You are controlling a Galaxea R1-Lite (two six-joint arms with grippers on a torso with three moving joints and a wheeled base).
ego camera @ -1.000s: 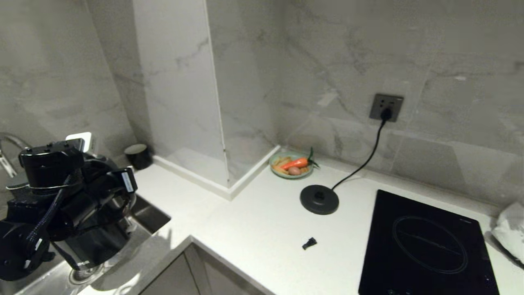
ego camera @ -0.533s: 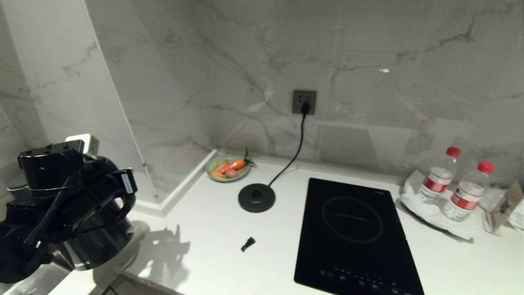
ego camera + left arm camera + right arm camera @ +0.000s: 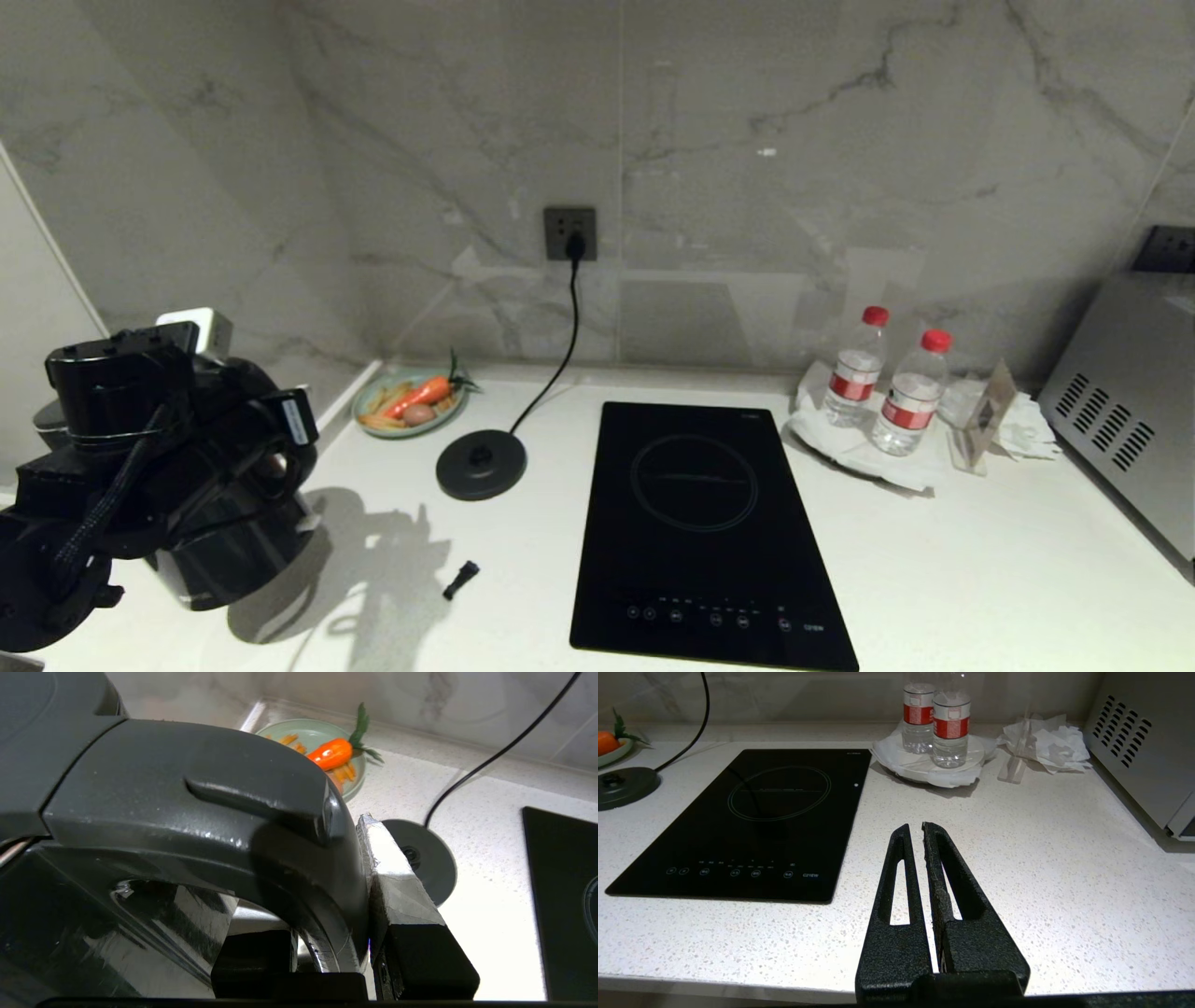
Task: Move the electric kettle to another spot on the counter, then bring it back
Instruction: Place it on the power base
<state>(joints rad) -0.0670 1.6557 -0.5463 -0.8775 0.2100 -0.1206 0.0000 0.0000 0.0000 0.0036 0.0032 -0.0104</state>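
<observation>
The electric kettle, a glossy black jug, hangs at the far left just above the white speckled counter. My left gripper is shut on its loop handle. In the left wrist view the handle fills the space between the fingers, one tape-wrapped pad pressed against its outer side; the left gripper clamps it firmly. My right gripper is shut on nothing and rests low by the counter's front edge, outside the head view.
The kettle's round base disc with its cord lies beside a plate of carrot. A black hob sits mid-counter, two water bottles and a silver appliance to its right. A small black piece lies near the kettle.
The whole head view has swung to the right: the sink and corner pillar have nearly left the picture, the bottles and appliance have come in. The kettle stays gripped, now over the counter instead of the sink.
</observation>
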